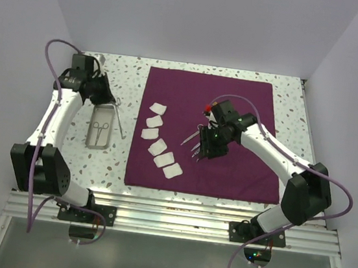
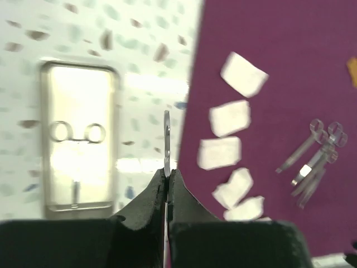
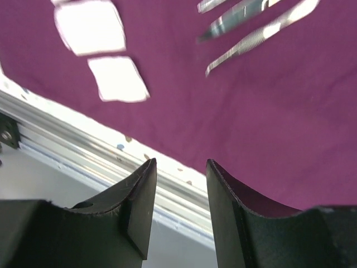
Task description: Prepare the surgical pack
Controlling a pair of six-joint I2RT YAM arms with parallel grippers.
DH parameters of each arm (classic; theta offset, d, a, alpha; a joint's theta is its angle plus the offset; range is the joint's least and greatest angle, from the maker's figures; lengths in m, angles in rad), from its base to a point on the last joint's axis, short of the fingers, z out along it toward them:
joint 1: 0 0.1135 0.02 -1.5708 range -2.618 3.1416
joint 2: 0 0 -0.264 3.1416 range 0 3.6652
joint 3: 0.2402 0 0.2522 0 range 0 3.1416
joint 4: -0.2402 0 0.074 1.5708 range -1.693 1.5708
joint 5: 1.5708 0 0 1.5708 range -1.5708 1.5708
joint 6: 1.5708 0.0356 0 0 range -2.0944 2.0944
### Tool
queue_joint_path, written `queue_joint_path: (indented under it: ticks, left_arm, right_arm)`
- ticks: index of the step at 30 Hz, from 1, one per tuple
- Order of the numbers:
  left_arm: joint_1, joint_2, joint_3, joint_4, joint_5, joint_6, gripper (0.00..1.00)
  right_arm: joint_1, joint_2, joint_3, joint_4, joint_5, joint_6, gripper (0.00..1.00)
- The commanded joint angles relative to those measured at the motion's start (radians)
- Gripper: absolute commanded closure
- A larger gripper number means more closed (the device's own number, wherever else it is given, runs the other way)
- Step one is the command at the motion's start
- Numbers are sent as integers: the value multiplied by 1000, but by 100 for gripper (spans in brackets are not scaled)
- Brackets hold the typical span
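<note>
Left pincer (image 2: 168, 174) shut on a thin steel tool (image 2: 166, 137), right pincer (image 3: 179, 167) open and empty over the cloth (image 1: 233, 173) beside loose steel tools (image 2: 312, 159). Maroon cloth lies flat on the surface (image 1: 126, 82), six white gauze squares (image 1: 158, 146) lined along its left side. Metal tray (image 1: 89, 137) left of the cloth holds one pair of scissors (image 1: 101, 131).

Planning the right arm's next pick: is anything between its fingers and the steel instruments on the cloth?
Nothing visible does. In the right wrist view only bare maroon cloth lies between the open fingers and the steel instruments; the gauze squares lie off to one side.
</note>
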Motion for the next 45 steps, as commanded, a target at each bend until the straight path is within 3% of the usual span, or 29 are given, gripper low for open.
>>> queue_joint_path:
  ticks: [1,5,10,23,40,45]
  left_arm:
    - [43,19,91,-111,-237,205,100]
    - [93,60,122,-88,-324,254,100]
    - [120,143,153,-82,-320,306,100]
    - [155,274,116,0,-54,326,100]
    - [178,384,124,-20,36,371,100]
    - [179,399,119,-17,54,382,100]
  right_arm:
    - [1,-72,-38,-25,-40,-21,55]
    - [2,-81,-51,-41,-50,-37,55]
    - [1,-73,-54,-36,-76,-40,55]
    - [1,-32,-32,-41,-63,-46,55]
    - [2,60,1,-12,-61,-23,55]
    - [1,105,34,-10,14,40,55]
